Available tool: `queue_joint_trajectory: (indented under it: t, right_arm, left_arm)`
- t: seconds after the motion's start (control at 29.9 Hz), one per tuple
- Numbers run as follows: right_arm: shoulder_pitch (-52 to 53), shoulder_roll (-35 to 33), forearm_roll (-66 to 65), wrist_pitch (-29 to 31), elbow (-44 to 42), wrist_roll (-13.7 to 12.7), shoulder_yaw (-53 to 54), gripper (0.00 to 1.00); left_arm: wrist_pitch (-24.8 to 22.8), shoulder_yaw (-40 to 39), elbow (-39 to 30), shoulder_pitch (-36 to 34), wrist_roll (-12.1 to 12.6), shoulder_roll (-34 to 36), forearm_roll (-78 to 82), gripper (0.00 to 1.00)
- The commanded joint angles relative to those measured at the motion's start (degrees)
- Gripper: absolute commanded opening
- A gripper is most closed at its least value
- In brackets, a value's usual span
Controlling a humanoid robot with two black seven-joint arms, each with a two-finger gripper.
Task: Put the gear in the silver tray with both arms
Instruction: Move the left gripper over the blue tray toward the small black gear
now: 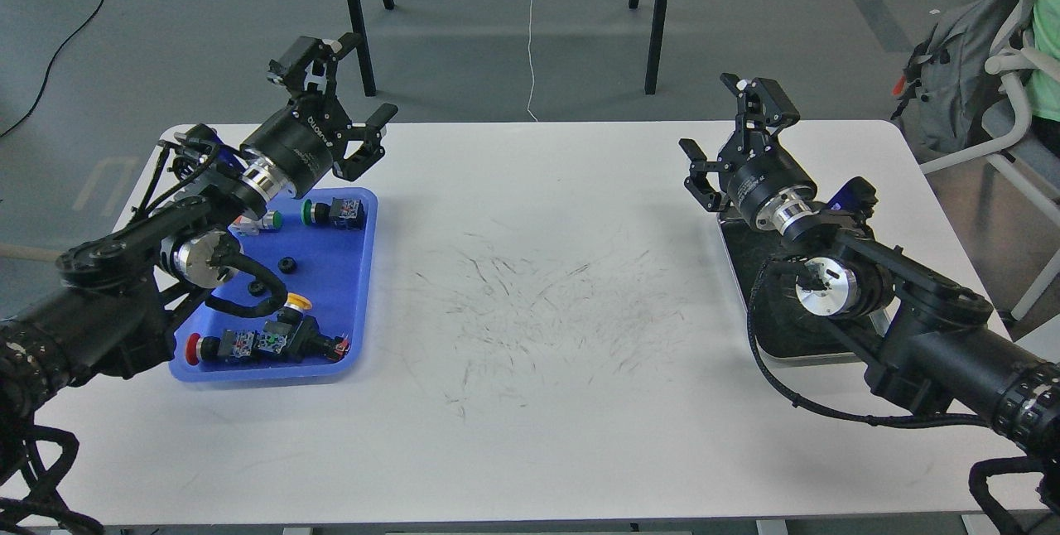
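Nothing of the task is looking done yet. The silver tray [737, 266] is sitting at the right side of the white worktop [538, 286], and what is showing of its dark bottom is carrying no gear. The small black ring-shaped parts that are probably the gears [287, 264] are lying loose in the blue tray [364, 270] at the left, among several push-button switches [265, 343] with red, green and yellow caps. So picking one up, carrying it across and setting it down are all still waiting.

The left gripper [352, 104] is hovering above the far end of the blue tray, its fingers spread wide and gripping nothing. The right gripper [733, 133] is hanging over the far end of the silver tray, its fingers likewise wide apart and empty. Neither one is touching a tray or a part.

Much is being hidden. The right arm [911, 328] is covering most of the silver tray, so only its left rim, near corner and a strip of the bottom are showing. The left arm [124, 270] is crossing the left side of the blue tray, and a second dark ring near its cable is hard to separate from the cable itself. How many gears are lying there I cannot say
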Motion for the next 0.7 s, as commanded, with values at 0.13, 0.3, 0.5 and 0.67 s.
queue_joint_trajectory:
  t: [0.13,0.3,0.5,0.67]
  right_arm:
    - [0.0,0.0,0.0,-0.1,-0.3,0.0,0.2,1.0]
    - [0.0,0.0,0.0,-0.1,-0.2,0.0,0.2,1.0]
    - [-0.4,0.0,0.1,-0.4,-0.3,0.0,0.6,1.0]
    - [-0.4,0.0,0.1,-0.5,-0.3,0.0,0.9,1.0]
  left_arm:
    - [-0.6,0.0,-0.1,0.1,0.0,0.5,0.3,1.0]
    - [-0.6,-0.3,0.3,0.1,0.0,0.2,0.1,1.0]
    - [0.0,0.1,1.0,0.1,0.0,0.0,0.1,1.0]
    - [0.0,0.3,1.0,0.1,0.0,0.1,0.1,1.0]
